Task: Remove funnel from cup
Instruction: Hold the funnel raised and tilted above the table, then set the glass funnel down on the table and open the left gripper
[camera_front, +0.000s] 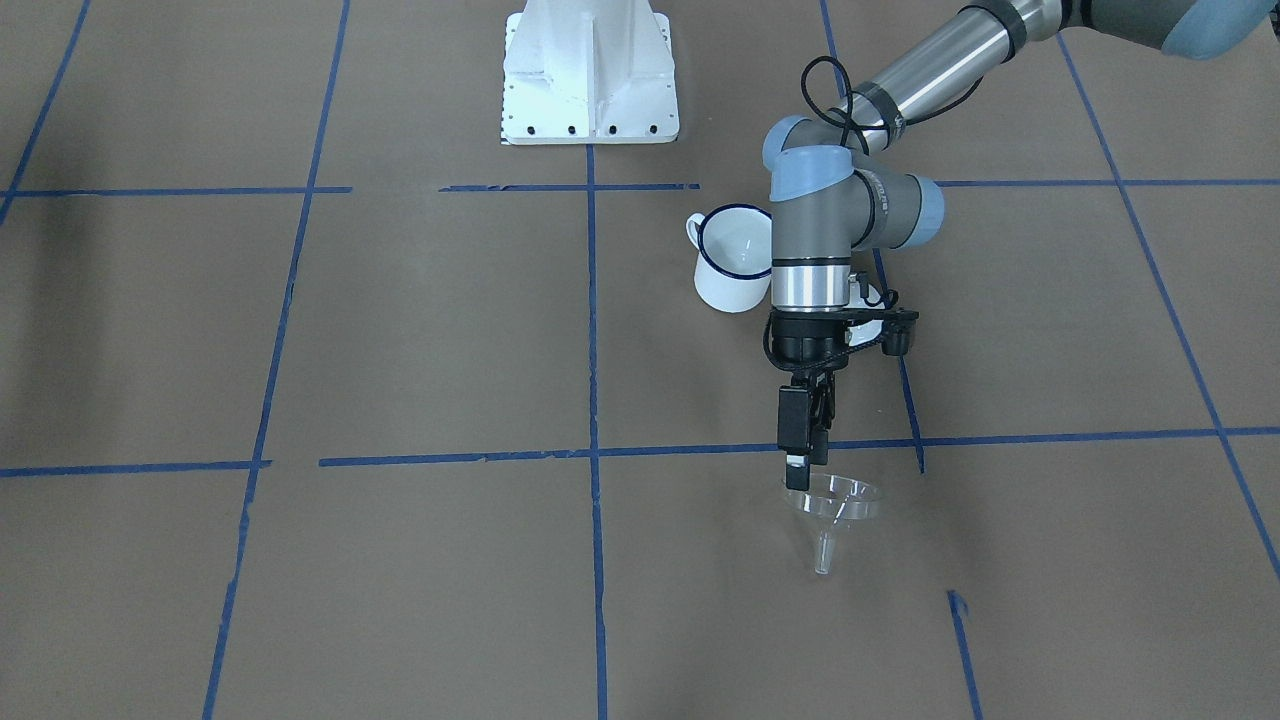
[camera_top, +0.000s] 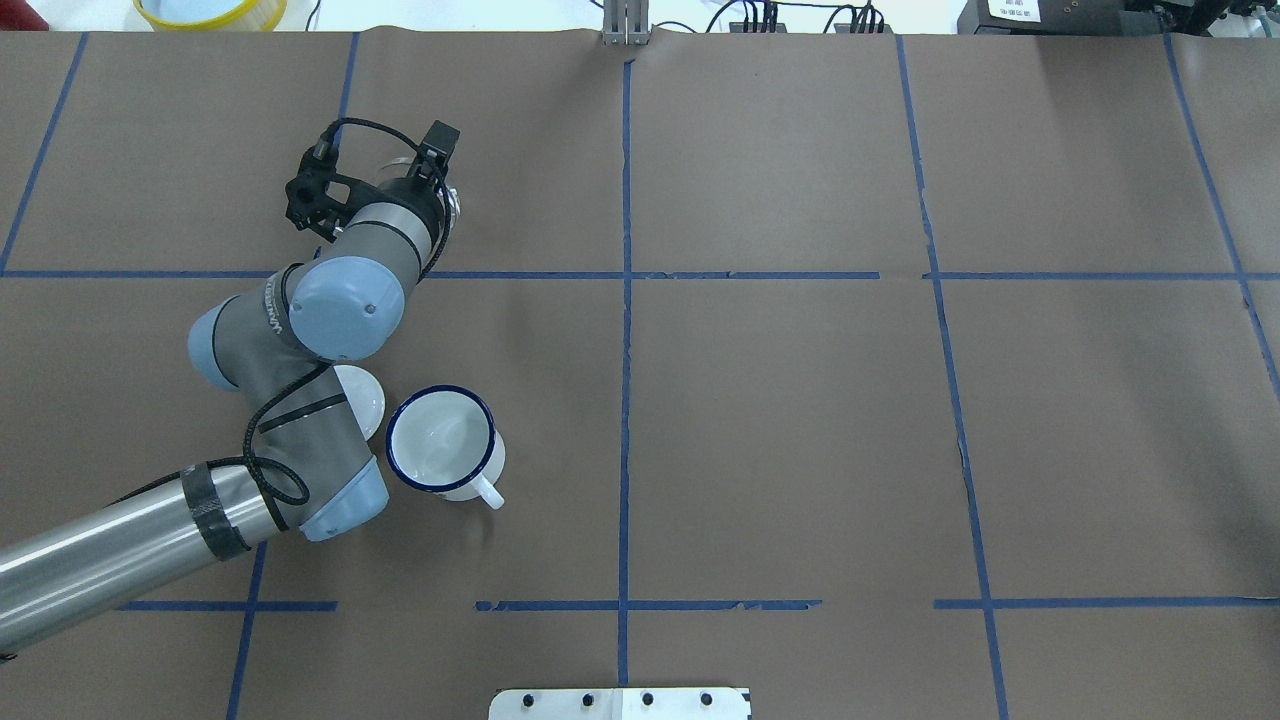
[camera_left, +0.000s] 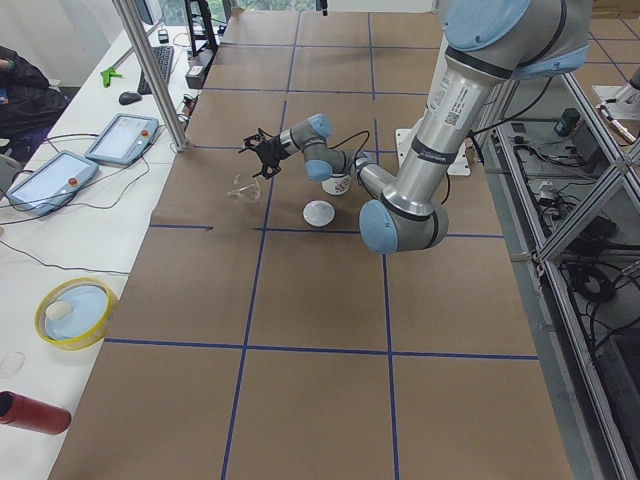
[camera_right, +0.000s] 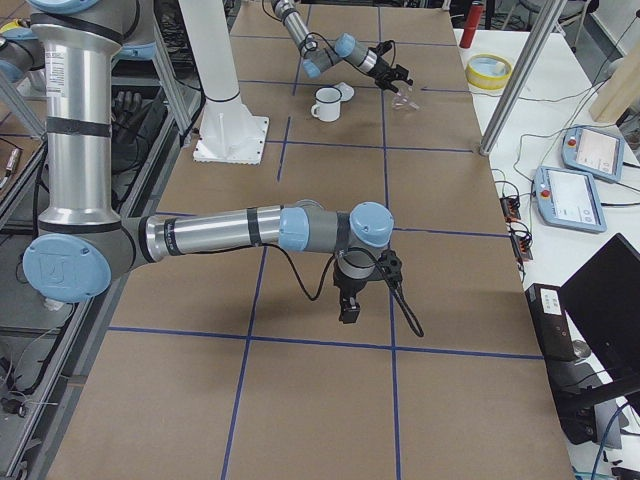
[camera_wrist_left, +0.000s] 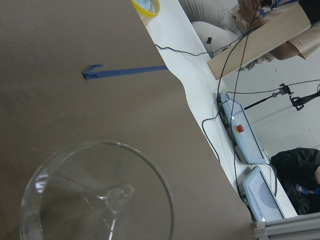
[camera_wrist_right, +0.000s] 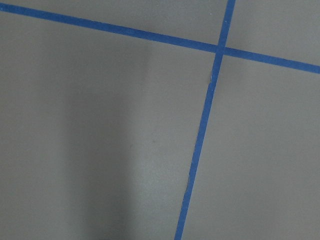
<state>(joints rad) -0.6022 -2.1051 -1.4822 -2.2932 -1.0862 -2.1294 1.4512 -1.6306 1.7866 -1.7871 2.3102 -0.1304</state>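
**Funnel clear of cup.** The left tool (camera_front: 802, 462) is wide open above the funnel (camera_front: 835, 497) and does not hold it. The funnel is out of the cup (camera_front: 730, 270) and well apart from it, on the side away from the robot base. The cup stands upright and empty. We cannot tell whether the spout touches the bench (camera_front: 400, 350). The right tool (camera_right: 347, 305) hangs over the bench far from the cup, and we cannot tell how far it is open.

We judge three risks:
- A pinch would hold only a thin, smooth wall, so the funnel may slip or swing.
- If lifted and then released tilted or from a height, the round bowl may roll.
- If lifted and then lowered steeply, the spout may strike the bench first and lever the rim out of the grip.
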